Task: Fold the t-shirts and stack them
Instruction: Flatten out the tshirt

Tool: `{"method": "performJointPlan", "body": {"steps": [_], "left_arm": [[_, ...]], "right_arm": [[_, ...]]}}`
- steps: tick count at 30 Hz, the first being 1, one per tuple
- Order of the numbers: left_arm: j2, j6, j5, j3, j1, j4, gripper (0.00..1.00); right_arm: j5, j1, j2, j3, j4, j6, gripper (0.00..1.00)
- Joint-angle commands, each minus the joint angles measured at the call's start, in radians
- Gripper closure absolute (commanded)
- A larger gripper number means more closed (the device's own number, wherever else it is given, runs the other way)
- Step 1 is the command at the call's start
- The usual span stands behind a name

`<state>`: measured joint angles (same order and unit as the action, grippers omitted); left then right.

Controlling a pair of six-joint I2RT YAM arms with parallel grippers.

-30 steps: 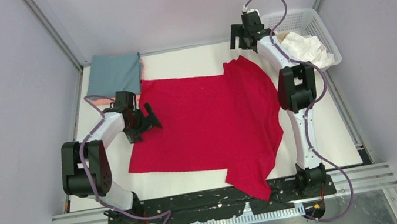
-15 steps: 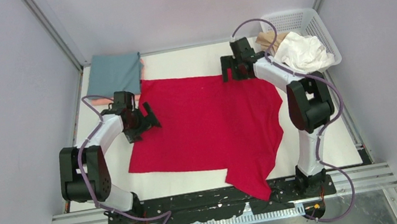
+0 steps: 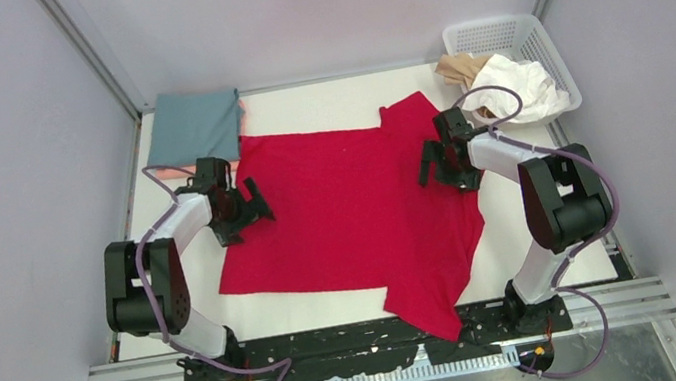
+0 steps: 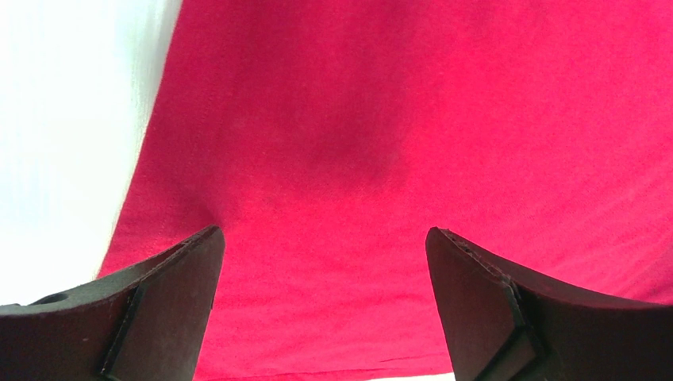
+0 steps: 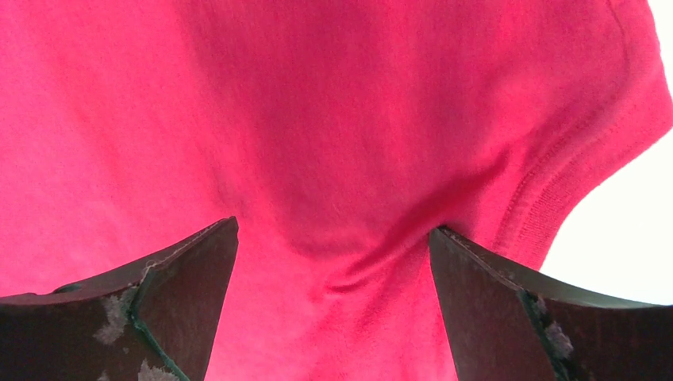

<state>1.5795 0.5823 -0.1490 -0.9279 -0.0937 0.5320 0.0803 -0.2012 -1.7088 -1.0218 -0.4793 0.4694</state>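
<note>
White worktop [image 3: 321, 102], plain grey booth around it. The red t-shirt [image 3: 348, 219] lies spread across the middle, its right side rumpled and one corner drooping over the near edge. It looks light and floppy, so it'll probably sag wherever it's lifted. I'd pinch the hems or sleeve seams. The left end effector [image 3: 250, 207] and right end effector [image 3: 438, 161] hover over it, jaws wide, holding nothing. A folded grey-teal shirt [image 3: 195, 126] sits far left; a white shirt [image 3: 516, 88] and a beige shirt [image 3: 459, 66] are heaped in the basket [image 3: 492, 29].

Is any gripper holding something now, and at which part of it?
Nothing is held. The left gripper and right gripper stand open over the red t-shirt.
</note>
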Motion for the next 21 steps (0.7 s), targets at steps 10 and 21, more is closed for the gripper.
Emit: {"method": "performJointPlan", "body": {"steps": [10,21], "left_arm": [[0.108,0.041,-0.061,-0.123,0.037,-0.006,0.00],[-0.083,0.057,0.035,-0.089,0.033,0.067,0.00]], "right_arm": [[-0.063,0.082,-0.275,-0.378,-0.039,-0.206,0.05],[0.036,-0.005,-0.081,-0.336,-0.115,-0.280,0.05]]}}
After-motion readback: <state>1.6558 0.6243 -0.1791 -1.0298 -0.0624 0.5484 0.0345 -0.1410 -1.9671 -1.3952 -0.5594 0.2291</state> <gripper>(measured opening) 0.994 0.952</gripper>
